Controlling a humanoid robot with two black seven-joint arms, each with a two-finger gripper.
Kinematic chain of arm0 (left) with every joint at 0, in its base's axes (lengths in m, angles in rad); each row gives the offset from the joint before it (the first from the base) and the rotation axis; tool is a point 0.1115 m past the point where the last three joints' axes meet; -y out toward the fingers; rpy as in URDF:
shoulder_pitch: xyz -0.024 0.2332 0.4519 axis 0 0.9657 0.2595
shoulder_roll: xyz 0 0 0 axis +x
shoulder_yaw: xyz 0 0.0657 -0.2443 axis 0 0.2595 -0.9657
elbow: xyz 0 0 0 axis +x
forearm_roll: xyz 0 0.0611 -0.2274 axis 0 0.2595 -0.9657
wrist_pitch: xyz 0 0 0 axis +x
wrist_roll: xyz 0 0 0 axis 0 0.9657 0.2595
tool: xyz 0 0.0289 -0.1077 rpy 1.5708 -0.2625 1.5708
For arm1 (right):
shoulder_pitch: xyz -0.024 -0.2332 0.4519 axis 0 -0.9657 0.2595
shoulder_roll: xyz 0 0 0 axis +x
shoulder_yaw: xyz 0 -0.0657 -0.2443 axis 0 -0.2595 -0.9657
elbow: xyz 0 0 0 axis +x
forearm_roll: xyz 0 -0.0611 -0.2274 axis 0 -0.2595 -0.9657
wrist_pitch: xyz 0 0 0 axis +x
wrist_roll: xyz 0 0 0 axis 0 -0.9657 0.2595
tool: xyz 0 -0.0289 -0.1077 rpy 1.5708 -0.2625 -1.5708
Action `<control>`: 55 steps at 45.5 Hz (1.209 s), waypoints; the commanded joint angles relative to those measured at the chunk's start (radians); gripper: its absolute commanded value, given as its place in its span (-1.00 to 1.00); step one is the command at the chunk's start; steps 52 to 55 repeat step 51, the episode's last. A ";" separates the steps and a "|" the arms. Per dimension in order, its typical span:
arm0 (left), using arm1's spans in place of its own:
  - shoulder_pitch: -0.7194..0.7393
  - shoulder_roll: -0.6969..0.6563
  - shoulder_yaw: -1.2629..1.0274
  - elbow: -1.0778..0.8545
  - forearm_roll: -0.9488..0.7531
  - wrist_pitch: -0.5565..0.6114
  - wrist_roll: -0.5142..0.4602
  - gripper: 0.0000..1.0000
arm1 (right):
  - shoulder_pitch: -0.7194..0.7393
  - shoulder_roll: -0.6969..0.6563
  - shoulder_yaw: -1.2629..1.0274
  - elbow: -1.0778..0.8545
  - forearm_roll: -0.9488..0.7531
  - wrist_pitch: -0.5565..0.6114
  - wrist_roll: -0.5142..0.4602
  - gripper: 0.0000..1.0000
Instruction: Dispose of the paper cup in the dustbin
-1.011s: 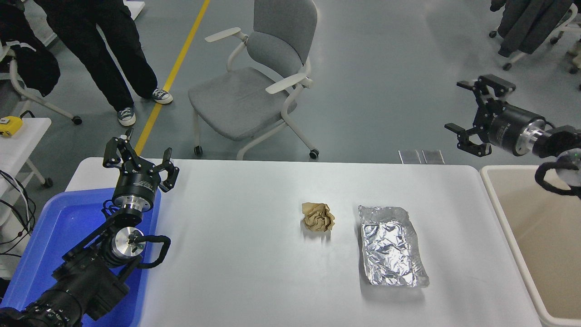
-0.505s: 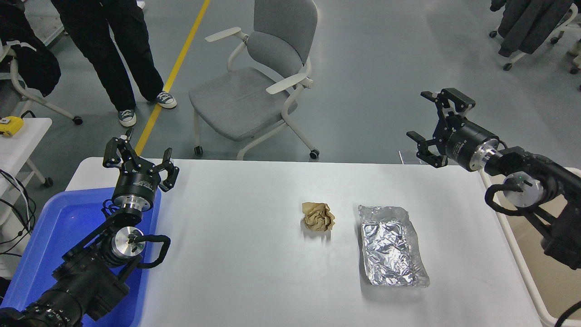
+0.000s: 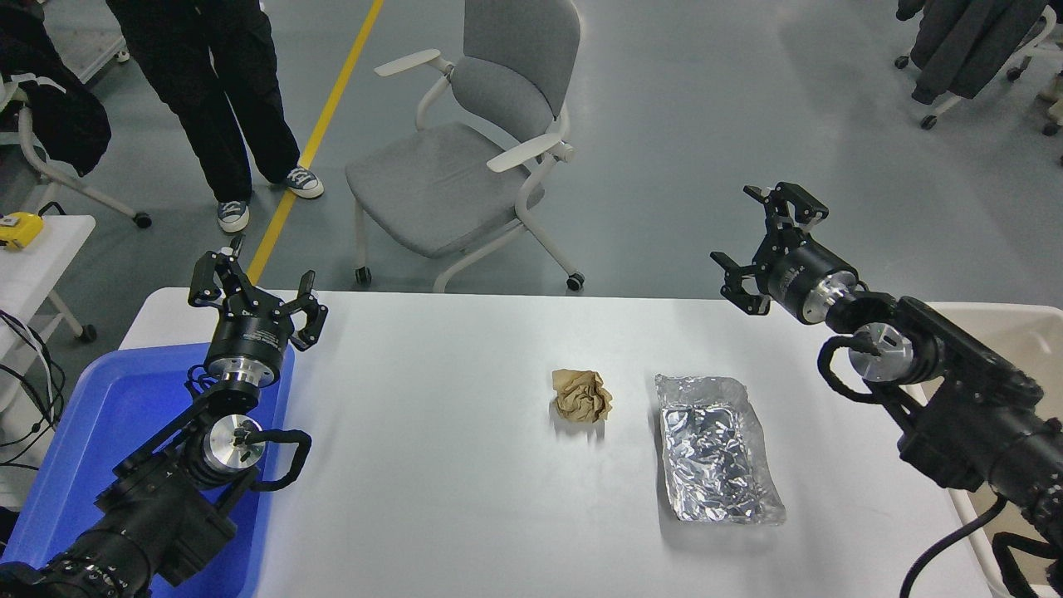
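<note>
The right pincer (image 3: 762, 249), a black claw on a black arm with a silver collar, hung above the far right edge of the white counter (image 3: 432, 498), its fingers spread wide and holding nothing. Its arm ran back to the lower right, crossing over the large beige plastic dustbin (image 3: 1026, 320), which stood off the counter's right end, to the right of that pincer; only the bin's thick rim and a slice of its inner wall showed past the arm. The white paper cup could not be seen anywhere in the view, neither on the counter nor in the visible part of the dustbin.

Nearer the camera than the right pincer, and a little to its left, a crinkled silver foil tray (image 3: 718, 453) lay flat on the counter. Just beside the tray, further left, sat a crumpled brown paper ball (image 3: 582, 395), apart from it.

Well to the left of the right pincer, the left pincer (image 3: 256, 292) was parked at the counter's far left corner, its black fingers likewise spread and empty, above the far rim of a blue plastic tub (image 3: 100, 415).

Beyond the counter stood a grey padded chair with white armrests (image 3: 473, 158), and a person in black trousers and sneakers (image 3: 224, 108) stood on the floor beside a yellow line.
</note>
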 commanded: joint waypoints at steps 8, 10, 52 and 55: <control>0.000 0.000 0.000 0.000 0.000 0.000 0.000 1.00 | 0.049 0.112 0.040 -0.218 0.228 0.007 -0.002 0.97; -0.001 0.000 0.000 0.000 0.000 0.000 0.000 1.00 | 0.049 0.112 0.041 -0.215 0.258 0.007 -0.002 0.97; -0.001 -0.001 0.000 0.000 0.000 0.000 0.000 1.00 | 0.044 0.134 -0.005 -0.054 0.208 0.016 0.069 1.00; -0.001 -0.001 0.000 0.000 0.000 0.000 0.000 1.00 | 0.044 0.134 -0.005 -0.054 0.208 0.016 0.069 1.00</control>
